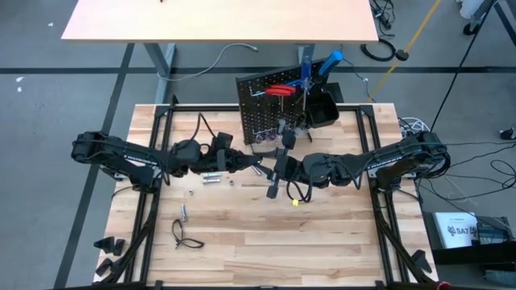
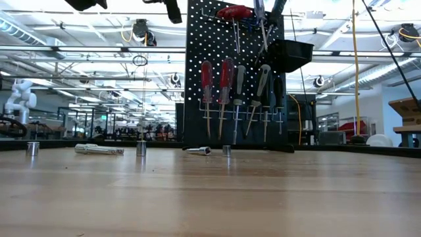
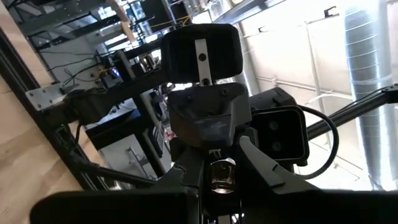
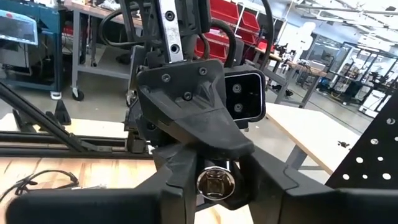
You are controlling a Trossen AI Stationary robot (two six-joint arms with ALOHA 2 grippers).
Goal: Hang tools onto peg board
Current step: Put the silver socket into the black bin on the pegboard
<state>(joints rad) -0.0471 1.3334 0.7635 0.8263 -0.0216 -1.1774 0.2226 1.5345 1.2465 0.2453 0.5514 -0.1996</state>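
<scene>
1. Loose silver pieces lie on the table (image 1: 242, 250) on my left arm's side: a small cluster (image 1: 211, 178), a single one (image 1: 183, 213) and a black wire loop (image 1: 187, 239).
2. A small yellow bit of something (image 1: 295, 203) lies just below my right wrist.
3. From table height, a long silver piece (image 2: 99, 149) and several upright sockets (image 2: 141, 147) stand in a row in front of the board.
4. Nothing lies between my grippers and the board. My own two arms crowd the space in front of it.
5. The black bin (image 2: 289, 56) hangs at the board's upper right corner. I cannot tell what is in it.
6. The hook rail (image 2: 240, 100) holds a row of screwdrivers hanging blade down: two red-handled (image 2: 206, 79) on the left, darker ones (image 2: 263, 76) to their right.
7. A red T-handle (image 2: 235, 12) hangs near the top, and a blue tool (image 1: 330, 60) sticks up beside the bin.
8. The peg board (image 1: 266, 113) stands upright at the table's far edge, black and perforated.
9. My left gripper (image 1: 256, 166) and right gripper (image 1: 280, 167) meet nose to nose, near the board's foot and above the table.
10. Between them sits a short silver socket bit (image 4: 216, 185), seen end-on.
11. My left fingers (image 3: 186, 180) are narrow, clamped on the bit.
12. My right fingers (image 4: 171, 186) press its sides too, as far as I can see.
</scene>
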